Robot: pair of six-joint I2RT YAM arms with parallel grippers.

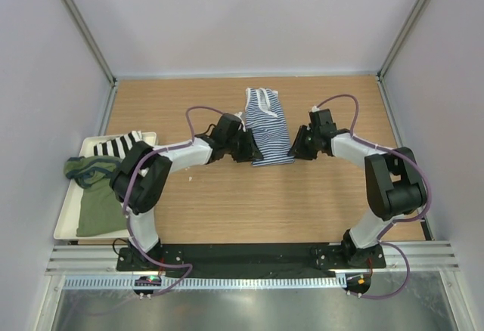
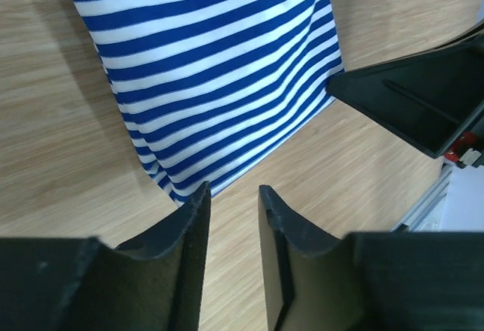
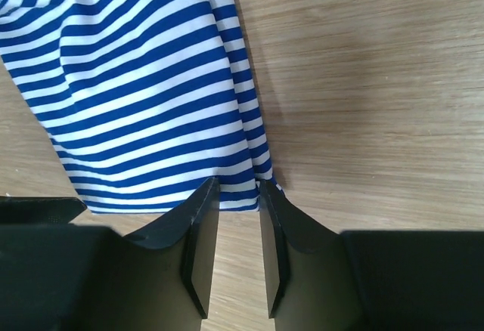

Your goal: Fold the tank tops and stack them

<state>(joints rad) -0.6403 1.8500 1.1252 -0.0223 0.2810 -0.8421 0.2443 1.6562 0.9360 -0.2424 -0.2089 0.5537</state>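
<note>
Left end effector [image 2: 234, 191] and right end effector [image 3: 238, 187] stand narrowly parted, gripping nothing, with striped tank top [image 1: 270, 131] flat on counter [image 1: 227, 206] just ahead, hem corners at their tips; fold seems starting, next needs pinching both corners together.

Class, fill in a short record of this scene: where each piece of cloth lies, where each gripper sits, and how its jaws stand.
Striped tank top: flat on the table, mid-way across, narrowed lengthwise, hem toward the arms
Left gripper: at the hem's left corner, jaws slightly apart, nothing between them
Right gripper: at the hem's right corner, jaws slightly apart, cloth edge at its tips
Olive green top: rumpled in the white tray, left of the arms
Black-and-white striped cloth: at the tray's far end
</note>
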